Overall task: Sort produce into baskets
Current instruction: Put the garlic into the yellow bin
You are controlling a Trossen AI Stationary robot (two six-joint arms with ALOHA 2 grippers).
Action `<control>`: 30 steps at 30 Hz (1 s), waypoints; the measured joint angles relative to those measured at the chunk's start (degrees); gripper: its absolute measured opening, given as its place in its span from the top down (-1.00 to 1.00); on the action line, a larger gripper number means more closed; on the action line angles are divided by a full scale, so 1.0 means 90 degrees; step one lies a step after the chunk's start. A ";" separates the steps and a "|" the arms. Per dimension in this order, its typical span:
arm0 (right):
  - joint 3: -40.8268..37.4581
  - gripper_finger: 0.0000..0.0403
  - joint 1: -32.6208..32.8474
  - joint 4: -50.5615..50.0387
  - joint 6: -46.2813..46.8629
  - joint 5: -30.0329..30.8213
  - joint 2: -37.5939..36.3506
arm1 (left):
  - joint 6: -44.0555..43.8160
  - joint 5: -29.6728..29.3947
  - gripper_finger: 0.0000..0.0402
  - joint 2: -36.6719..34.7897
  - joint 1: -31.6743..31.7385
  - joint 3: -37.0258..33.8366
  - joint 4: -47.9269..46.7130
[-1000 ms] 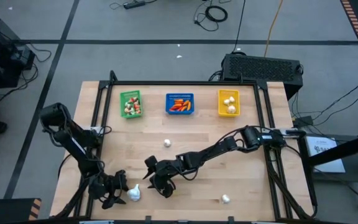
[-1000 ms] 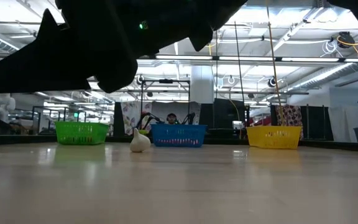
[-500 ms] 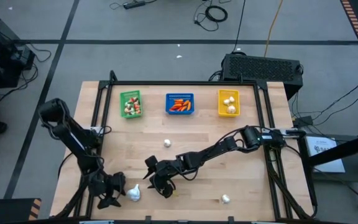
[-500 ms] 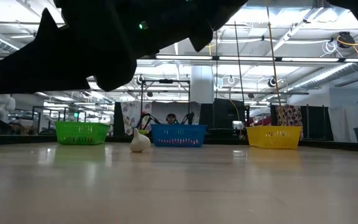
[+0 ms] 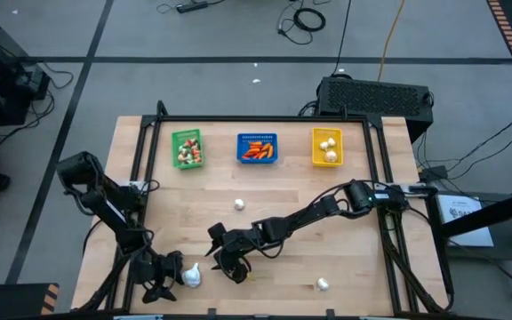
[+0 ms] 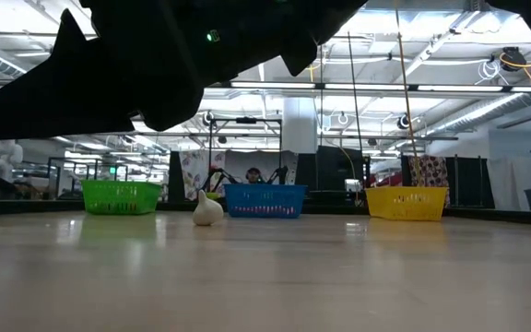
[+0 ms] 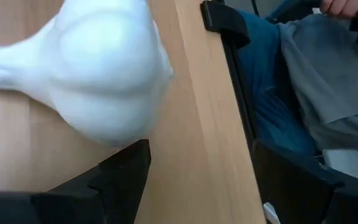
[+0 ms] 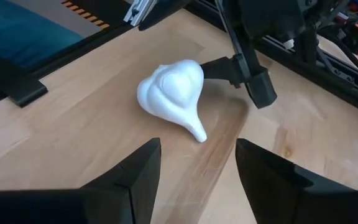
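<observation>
Garlic bulb (image 5: 191, 276) lying on the table (image 5: 283, 222) near its front edge, not yet lifted. Left gripper (image 5: 169, 275) nudged in closer over the last second, fingers parted beside the bulb, one fingertip touching it. Right gripper (image 5: 229, 263) unmoved just beside, fingers parted, empty. Probably closing next, then off to the yellow basket (image 5: 326, 147) with the other bulbs.

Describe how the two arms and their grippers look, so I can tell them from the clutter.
Both arms are dark, jointed and slim, with black two-finger grippers. The left gripper has flat, angular matte black fingers. The right gripper has broad black fingers with bevelled edges. A small green light glows on the dark arm overhead in the low view.
</observation>
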 joint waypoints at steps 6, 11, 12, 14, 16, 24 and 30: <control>0.0000 0.01 0.0000 0.0000 0.0002 -0.0001 0.0000 | 0.0403 -0.0050 -0.46 0.0005 0.0171 0.0008 -0.0074; 0.0000 0.01 0.0000 0.0003 0.0020 0.0000 0.0000 | 0.0461 -0.0063 -0.46 0.0002 0.0293 -0.0005 -0.0160; 0.0000 0.01 0.0000 0.0007 0.0024 -0.0001 0.0000 | 0.0515 -0.0063 -0.46 0.0000 0.0315 -0.0005 -0.0165; 0.0000 0.01 0.0000 0.0008 0.0024 -0.0002 -0.0005 | 0.0693 -0.0058 -0.46 0.0000 0.0373 -0.0009 -0.0166; 0.0000 0.01 0.0000 0.0007 0.0024 -0.0002 -0.0005 | 0.0864 -0.0042 -0.46 0.0003 0.0443 -0.0012 -0.0172; 0.0000 0.01 0.0000 0.0006 0.0022 -0.0002 -0.0005 | 0.1351 0.0105 -0.46 0.0003 0.0747 -0.0017 -0.0189; 0.0000 0.01 0.0000 0.0005 0.0007 -0.0002 -0.0005 | 0.1703 0.0056 -0.46 0.0008 0.1026 -0.0022 -0.0211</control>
